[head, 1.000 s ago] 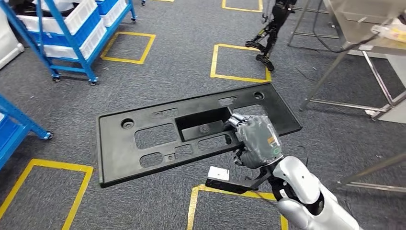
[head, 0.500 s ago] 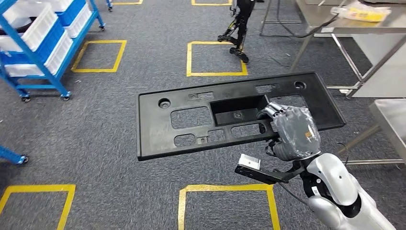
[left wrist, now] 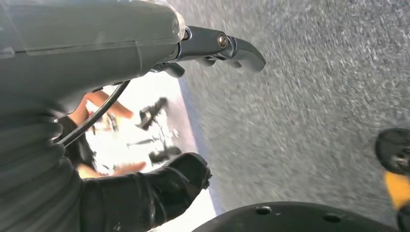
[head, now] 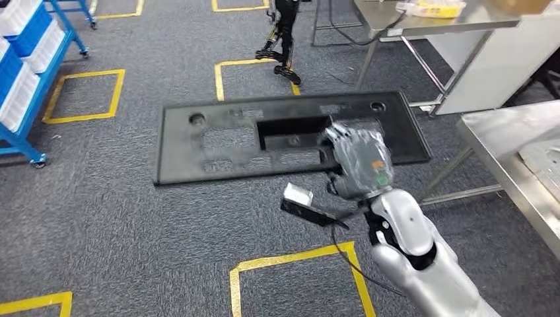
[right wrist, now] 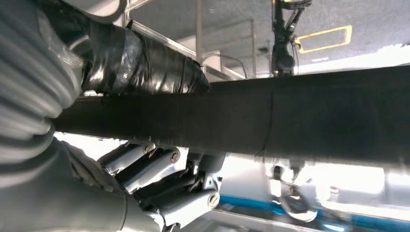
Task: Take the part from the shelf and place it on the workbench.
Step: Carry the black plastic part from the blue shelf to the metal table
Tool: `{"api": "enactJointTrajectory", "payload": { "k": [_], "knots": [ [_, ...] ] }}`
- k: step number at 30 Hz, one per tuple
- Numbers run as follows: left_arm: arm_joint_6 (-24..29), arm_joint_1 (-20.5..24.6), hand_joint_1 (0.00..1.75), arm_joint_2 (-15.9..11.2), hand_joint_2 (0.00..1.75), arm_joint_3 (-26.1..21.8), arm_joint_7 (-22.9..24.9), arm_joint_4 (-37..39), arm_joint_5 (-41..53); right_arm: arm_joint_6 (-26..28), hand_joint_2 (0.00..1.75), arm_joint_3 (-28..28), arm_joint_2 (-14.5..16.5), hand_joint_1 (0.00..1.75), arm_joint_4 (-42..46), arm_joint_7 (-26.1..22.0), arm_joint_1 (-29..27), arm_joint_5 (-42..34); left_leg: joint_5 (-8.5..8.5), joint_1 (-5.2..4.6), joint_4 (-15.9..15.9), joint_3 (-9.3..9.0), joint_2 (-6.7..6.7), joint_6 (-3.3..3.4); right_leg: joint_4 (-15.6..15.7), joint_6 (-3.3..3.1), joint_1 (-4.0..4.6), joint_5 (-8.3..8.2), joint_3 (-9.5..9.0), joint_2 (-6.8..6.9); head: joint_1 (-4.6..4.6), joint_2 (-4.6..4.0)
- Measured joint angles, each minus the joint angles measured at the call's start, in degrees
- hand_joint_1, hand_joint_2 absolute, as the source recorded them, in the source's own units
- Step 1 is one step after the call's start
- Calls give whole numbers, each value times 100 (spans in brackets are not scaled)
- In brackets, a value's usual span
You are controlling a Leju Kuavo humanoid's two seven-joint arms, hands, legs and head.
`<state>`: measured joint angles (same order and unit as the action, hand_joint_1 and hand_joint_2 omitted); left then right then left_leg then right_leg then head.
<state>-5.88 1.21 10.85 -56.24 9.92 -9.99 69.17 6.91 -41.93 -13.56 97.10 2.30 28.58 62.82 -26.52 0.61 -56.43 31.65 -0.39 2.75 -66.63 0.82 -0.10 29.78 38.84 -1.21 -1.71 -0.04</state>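
The part is a long black plastic panel [head: 218,142] with several cut-outs, held flat above the grey carpet. My right hand [head: 360,162] grips its near edge by the middle opening. In the right wrist view the fingers lie over the panel's edge [right wrist: 290,116] and the thumb is under it. The steel workbench [head: 515,132] stands at the right, its corner close to the panel's right end. My left hand [left wrist: 72,96] hangs over the carpet, fingers apart and holding nothing.
A blue shelf with white bins [head: 20,79] is at the far left. Yellow squares [head: 86,96] mark the floor. Another steel table [head: 429,23] and a white cabinet [head: 489,66] stand at the back right. Another robot's legs [head: 280,39] are at the back.
The whole picture has shifted: the camera has turned right, the blue shelf has slid off to the left and the steel workbench has come in at the right. My right hand still holds the panel.
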Motion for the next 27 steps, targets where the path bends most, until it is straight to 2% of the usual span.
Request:
{"api": "enactJointTrajectory", "payload": {
  "k": [1,2,3,4,5,6,7,8,9,11,13,14,15,16,17,18,19,21,22,24,27],
  "knots": [
    [-10,-7,0,6,175,0,52,0,25,3,175,-32,105,175,-103,10,81,0,-8,-1,8,-12,70,-2,-355,33,-34,147,192,62,-1,0],
    [-16,-13,0,11,175,0,84,0,38,7,175,-63,190,175,-185,11,132,0,-24,1,6,-20,136,-9,-614,67,-72,210,342,81,-2,0],
    [-21,-18,0,14,175,0,103,0,46,9,175,-96,256,175,-259,9,171,-1,-47,4,2,-34,201,-23,-706,101,-111,172,413,97,-1,0],
    [-25,-20,0,16,175,0,111,0,50,10,175,-126,309,175,-321,10,201,-1,-74,9,-5,-56,259,-43,-577,131,-148,26,368,124,-2,0],
    [-28,-22,0,17,175,0,110,0,51,13,175,-147,347,175,-367,14,228,0,-109,15,-13,-86,313,-70,-247,154,-178,-198,216,188,-2,0],
    [-30,-32,0,19,175,0,102,0,55,20,175,-163,373,175,-401,21,255,7,-147,16,-21,-119,360,-105,137,168,-181,-378,24,310,-2,0],
    [-28,-43,0,19,175,1,84,0,66,35,175,-177,393,175,-421,31,282,31,-184,10,-33,-145,395,-145,470,153,-160,-505,-140,415,-1,0],
    [-23,-54,0,19,175,3,61,0,89,70,175,-186,402,175,-432,48,302,82,-214,2,-41,-167,432,-184,679,124,-126,-556,-240,498,0,0],
    [-14,-63,0,20,175,8,37,0,125,129,175,-194,391,175,-427,76,306,164,-236,-5,-41,-186,469,-223,746,82,-83,-530,-271,530,3,0],
    [12,-56,0,35,175,31,-14,0,219,267,175,-199,240,175,-285,154,218,333,-279,8,-35,-225,541,-289,774,-13,-41,-505,-286,457,7,0],
    [53,-60,0,57,175,68,-98,0,286,404,175,-163,-127,175,111,206,-7,392,-421,40,-181,-212,447,-321,836,-106,-42,-482,-373,408,9,0],
    [79,-72,0,65,175,88,-151,0,303,468,175,-123,-356,175,354,205,-144,385,-572,51,-433,-111,340,-321,866,-155,-48,-468,-422,392,11,0],
    [98,-94,0,68,175,101,-195,0,305,521,175,-75,-567,175,561,192,-278,369,-754,54,-814,59,222,-311,874,-198,-35,-447,-452,371,11,0],
    [112,-114,0,70,175,110,-229,0,304,552,175,-29,-745,175,717,171,-397,352,-927,54,-1247,283,146,-301,868,-236,-19,-425,-467,336,11,0],
    [120,-129,0,69,175,115,-252,0,302,564,175,9,-900,175,851,143,-510,338,-1031,53,-1618,495,103,-294,854,-262,0,-404,-476,286,11,0],
    [124,-136,0,69,175,117,-265,0,301,561,175,37,-1023,175,957,118,-607,326,-1018,53,-1801,630,88,-286,834,-273,14,-380,-485,230,11,0],
    [126,-138,0,69,175,121,-272,0,300,550,175,61,-1129,175,1046,95,-686,316,-873,53,-1738,652,86,-274,803,-271,22,-353,-495,169,11,0],
    [128,-137,0,69,175,126,-276,0,300,525,175,102,-1287,175,1185,75,-790,307,-425,51,-1119,443,82,-237,724,-240,20,-279,-521,75,11,0],
    [128,-135,0,70,175,128,-277,1,300,514,175,121,-1342,175,1231,74,-816,306,-268,39,-794,318,74,-219,672,-213,28,-241,-521,39,10,0],
    [128,-120,0,71,175,134,-277,2,305,491,175,150,-1417,175,1299,74,-851,304,-215,15,-460,182,54,-181,606,-151,32,-204,-484,-5,9,0],
    [130,-106,0,70,175,143,-273,2,307,443,175,169,-1471,175,1361,71,-874,302,-204,0,-337,144,41,-95,619,-60,11,-214,-465,-9,11,0]
  ]
}}
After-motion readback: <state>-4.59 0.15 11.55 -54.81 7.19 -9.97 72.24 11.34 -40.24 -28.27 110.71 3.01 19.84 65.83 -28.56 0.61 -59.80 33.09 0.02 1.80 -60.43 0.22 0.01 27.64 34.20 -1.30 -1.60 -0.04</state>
